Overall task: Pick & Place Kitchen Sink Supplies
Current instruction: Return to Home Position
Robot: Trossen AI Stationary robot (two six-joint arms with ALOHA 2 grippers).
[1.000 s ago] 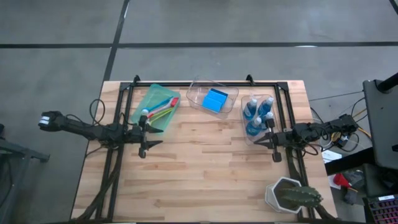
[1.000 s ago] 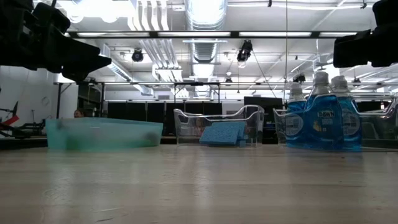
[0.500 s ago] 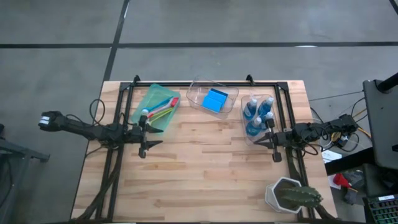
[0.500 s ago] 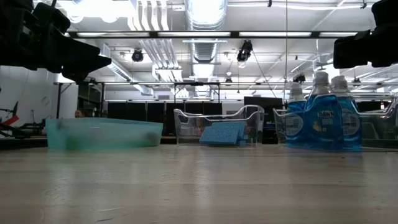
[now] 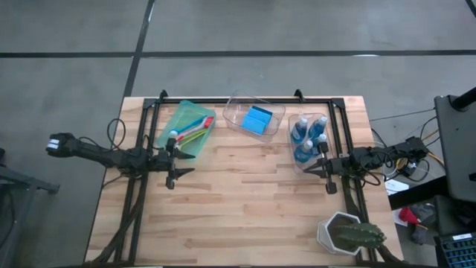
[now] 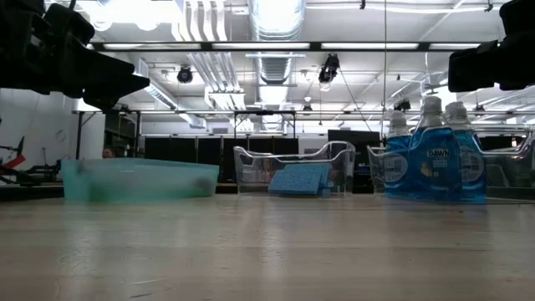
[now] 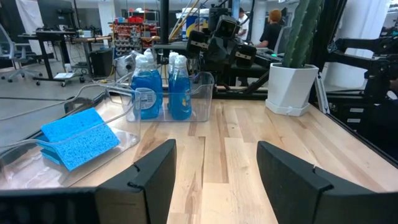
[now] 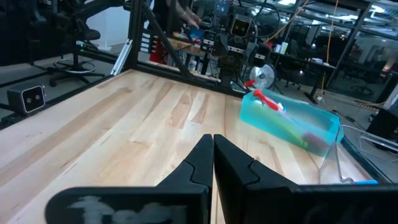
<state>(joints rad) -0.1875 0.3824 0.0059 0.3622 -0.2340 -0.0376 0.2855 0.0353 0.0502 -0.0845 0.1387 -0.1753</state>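
Sink supplies: everything is binned along the top of the high view.
Brushes: the brushes (image 5: 192, 132) lie in the green bin (image 5: 172, 123), upper left.
Sponges: the sponges (image 5: 258, 119) are in the middle clear bin (image 5: 236, 104), upper centre.
Bottles: the bottles (image 5: 309, 138) stand upright in the right clear bin (image 5: 292, 152), upper right.
What changed: honestly nothing. Both arms sit exactly where they were a second ago, and no item has budged.
What that means: my read is that the sorting is finished and the arms are already parked, or near enough. I can't spot anything loose on the table (image 5: 245, 208).
Left gripper: the left gripper (image 5: 190, 163) is centre-left, just below the green bin, with its fingers partly open and nothing in them.
Right gripper: the right gripper (image 5: 309, 169) is centre-right, just below the bottle bin, with its fingers pressed together and nothing between them.
Other stuff: a cactus (image 5: 357, 237) in a white pot sits in the lower right corner, well apart from the bins.
In the way: not much. The bottle bin is close beside the right gripper's tip, so I'd guess a sloppy swing upward could clip it.
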